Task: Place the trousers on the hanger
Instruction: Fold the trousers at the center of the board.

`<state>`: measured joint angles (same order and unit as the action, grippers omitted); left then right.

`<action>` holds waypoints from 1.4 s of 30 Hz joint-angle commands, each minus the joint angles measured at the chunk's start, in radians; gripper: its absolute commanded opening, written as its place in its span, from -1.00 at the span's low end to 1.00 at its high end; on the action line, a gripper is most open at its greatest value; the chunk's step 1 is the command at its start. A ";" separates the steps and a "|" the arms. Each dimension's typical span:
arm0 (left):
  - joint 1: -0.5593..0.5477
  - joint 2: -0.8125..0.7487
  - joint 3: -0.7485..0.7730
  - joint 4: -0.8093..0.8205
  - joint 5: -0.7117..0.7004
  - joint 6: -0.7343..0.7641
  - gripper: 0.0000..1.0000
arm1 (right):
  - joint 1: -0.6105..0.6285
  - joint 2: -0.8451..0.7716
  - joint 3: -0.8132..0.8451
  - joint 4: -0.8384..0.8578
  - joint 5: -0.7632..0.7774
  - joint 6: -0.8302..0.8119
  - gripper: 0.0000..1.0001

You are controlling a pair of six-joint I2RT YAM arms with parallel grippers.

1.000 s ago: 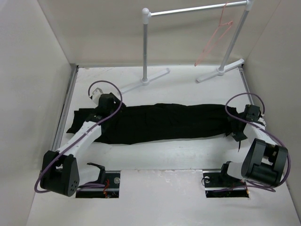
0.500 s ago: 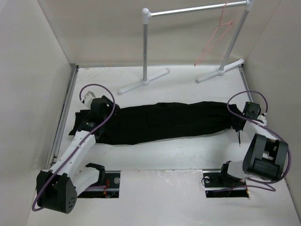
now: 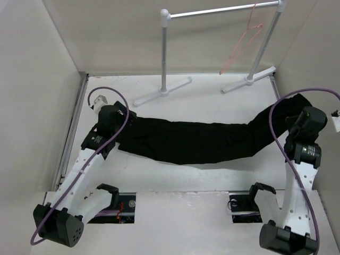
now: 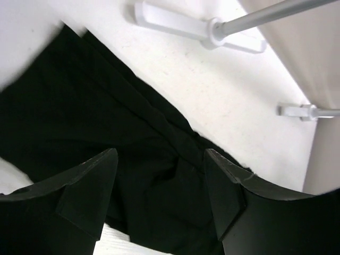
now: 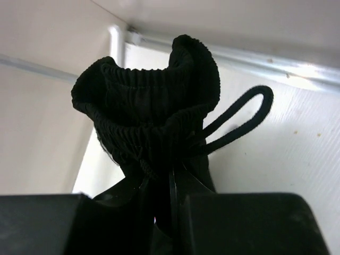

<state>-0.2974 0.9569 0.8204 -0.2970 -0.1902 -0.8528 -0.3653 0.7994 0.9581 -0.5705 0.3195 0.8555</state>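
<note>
The black trousers (image 3: 196, 141) stretch across the table between my two grippers. My right gripper (image 3: 298, 112) is raised at the right, shut on the bunched elastic waistband (image 5: 149, 106); a drawstring loop (image 5: 239, 122) sticks out beside it, and the gripper (image 5: 172, 178) pinches the cloth just below. My left gripper (image 3: 109, 125) is over the trousers' left end. Its fingers (image 4: 90, 186) stand apart around the gripper centre (image 4: 159, 159), with black cloth (image 4: 106, 106) filling the gap. The thin pink-red hanger (image 3: 241, 45) hangs on the rack's bar at the back right.
The grey-white clothes rack (image 3: 166, 53) stands at the back, its feet (image 3: 162, 91) on the table behind the trousers; both feet show in the left wrist view. Beige walls close in the left, back and right. Purple cables loop over both arms.
My right gripper has shut on the waistband and lifted it up and to the right. My left arm has risen too, and the trousers now run from the right gripper down to the table.
</note>
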 commanded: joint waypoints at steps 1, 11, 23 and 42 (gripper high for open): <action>0.010 -0.058 0.085 -0.069 0.001 0.037 0.29 | 0.077 -0.048 0.138 -0.066 0.049 -0.099 -0.76; 0.103 -0.147 0.123 -0.160 0.032 0.046 0.30 | 0.789 0.096 0.349 -0.150 0.361 0.000 -0.76; 0.372 -0.178 0.120 -0.156 0.132 0.041 0.31 | 1.366 0.782 0.803 -0.135 0.514 0.112 -0.73; 0.368 -0.110 0.103 -0.140 0.087 0.049 0.28 | 1.474 0.926 0.733 0.026 0.250 0.093 0.42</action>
<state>0.1307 0.8284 0.9630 -0.4553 -0.0959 -0.8158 1.1671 1.9518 1.8339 -0.6617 0.5617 0.9806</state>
